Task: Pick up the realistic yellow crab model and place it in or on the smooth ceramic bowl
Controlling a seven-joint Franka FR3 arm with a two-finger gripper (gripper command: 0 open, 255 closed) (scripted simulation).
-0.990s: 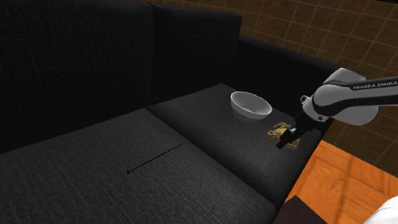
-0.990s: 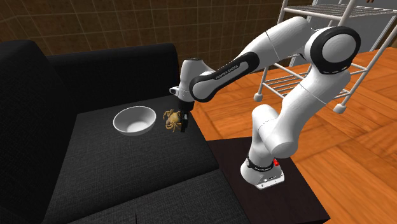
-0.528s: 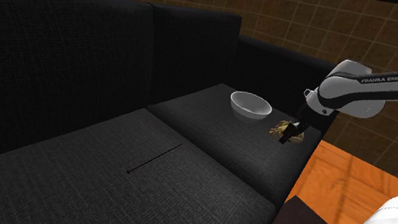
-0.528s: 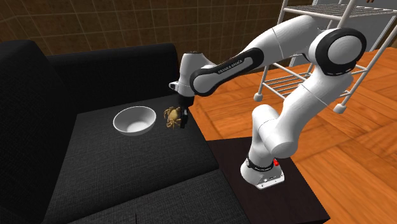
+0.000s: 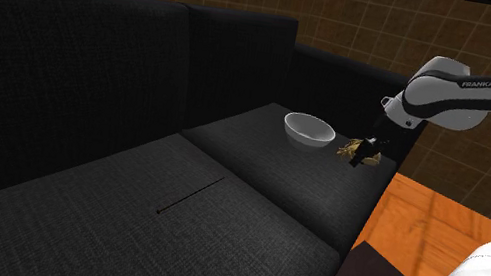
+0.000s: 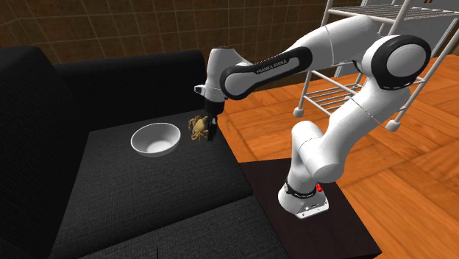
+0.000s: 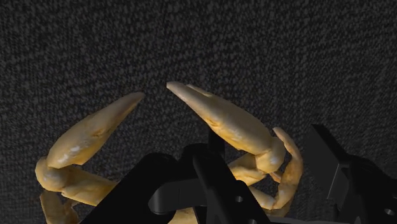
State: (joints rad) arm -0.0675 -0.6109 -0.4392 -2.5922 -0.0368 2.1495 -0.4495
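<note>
Crab point(image 6: 196, 127) lifted higher than second ago, clamped in gripper point(image 6: 210, 135), clear of sofa cushion point(image 5: 259, 165), just beside white bowl point(image 6: 155, 139). Claws point(image 7: 216, 118) jut past fingers point(image 7: 213, 188).

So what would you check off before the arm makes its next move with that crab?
1. Crab clasped in the hand: ok, the black fingers close around its body.
2. Crab raised off the sofa cushion: ok, it hangs at about the height of the bowl's rim.
3. Bowl upright with its open side up: ok.
4. Crab above the bowl: not ok, it hangs beside the bowl, so the hand must carry it sideways first.
5. Grip firm enough for the carry: cannot tell.
</note>
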